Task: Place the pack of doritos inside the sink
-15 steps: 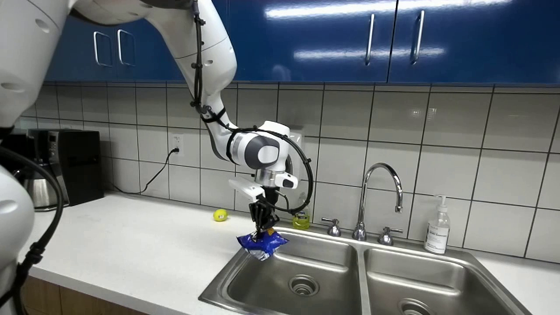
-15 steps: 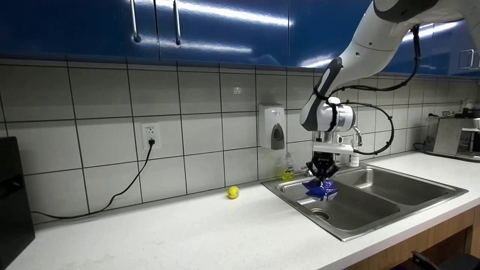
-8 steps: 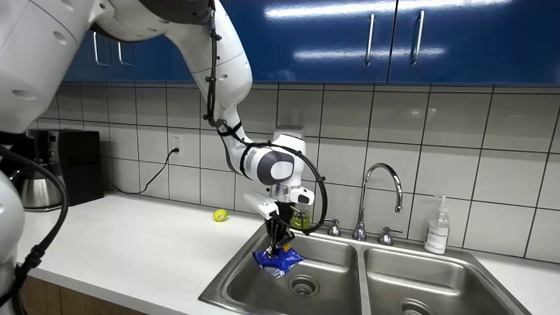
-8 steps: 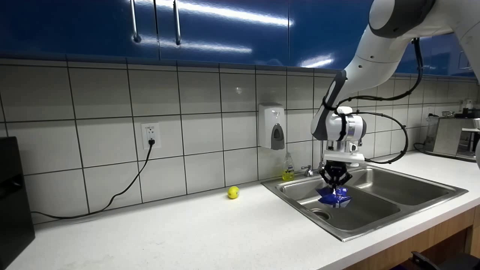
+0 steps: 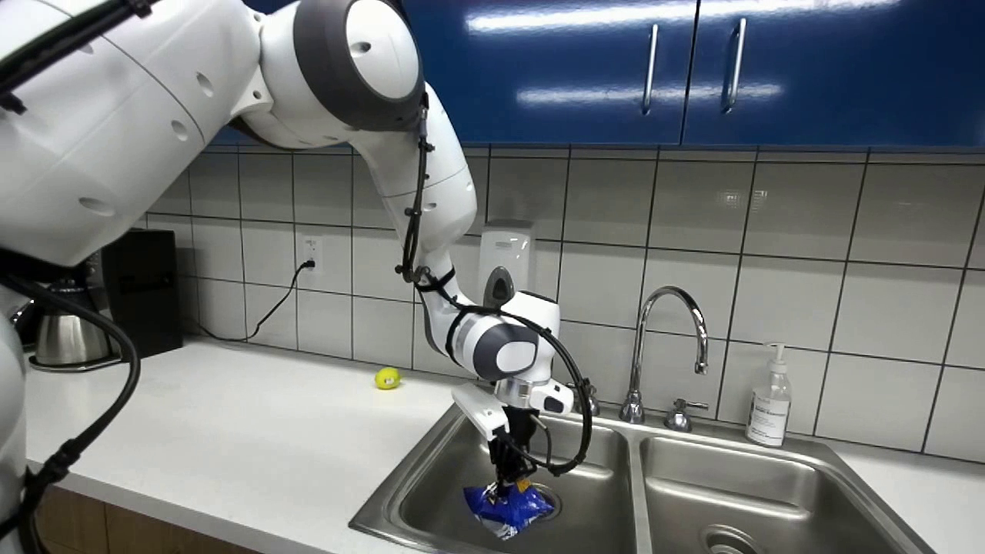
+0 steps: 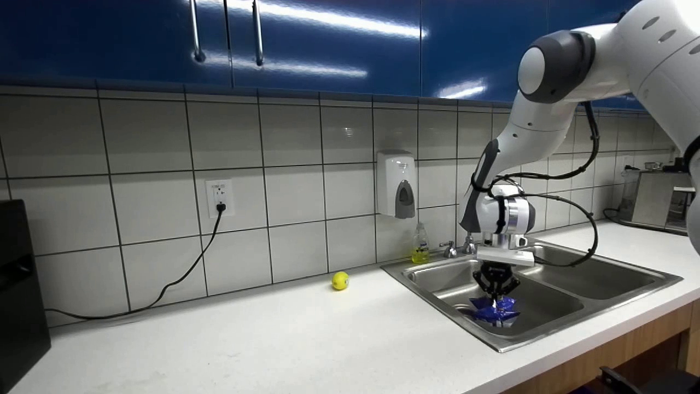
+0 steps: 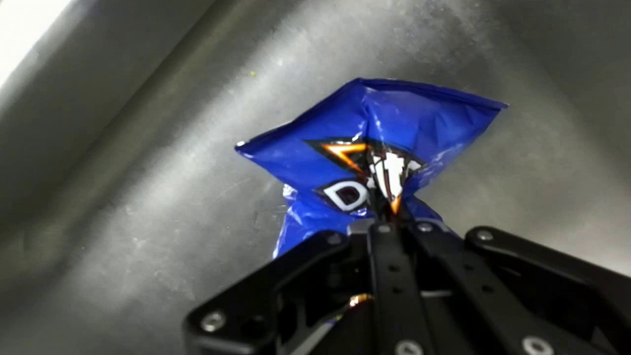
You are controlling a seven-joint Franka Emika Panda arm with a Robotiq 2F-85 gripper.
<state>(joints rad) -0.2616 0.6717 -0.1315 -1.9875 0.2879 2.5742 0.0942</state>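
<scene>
The pack of doritos (image 5: 517, 509) is a crinkled blue bag with orange and white marks, pinched at its middle. My gripper (image 5: 504, 486) is shut on it, pointing down. The pack also shows in an exterior view (image 6: 496, 314) under the gripper (image 6: 495, 298), and in the wrist view (image 7: 355, 158) at the fingertips of the gripper (image 7: 392, 223). The steel double sink (image 5: 408, 475) lies below, and its rim shows in an exterior view (image 6: 445, 308). The pack hangs in the bowl nearer the lemon, over the drain area. I cannot tell whether it touches the bottom.
A curved chrome tap (image 5: 637, 362) stands behind the sink, with a pump bottle (image 5: 769, 408) beside it. A yellow soap bottle (image 6: 420, 249) stands at the back rim. A yellow-green ball (image 5: 387, 378) lies on the white counter (image 5: 231, 438). The divider (image 5: 640, 492) separates the bowls.
My gripper has moved down and over the bowl with the pack in its grip. The pack has gone from above the sink's edge to low within the bowl. The ball has not moved.
</scene>
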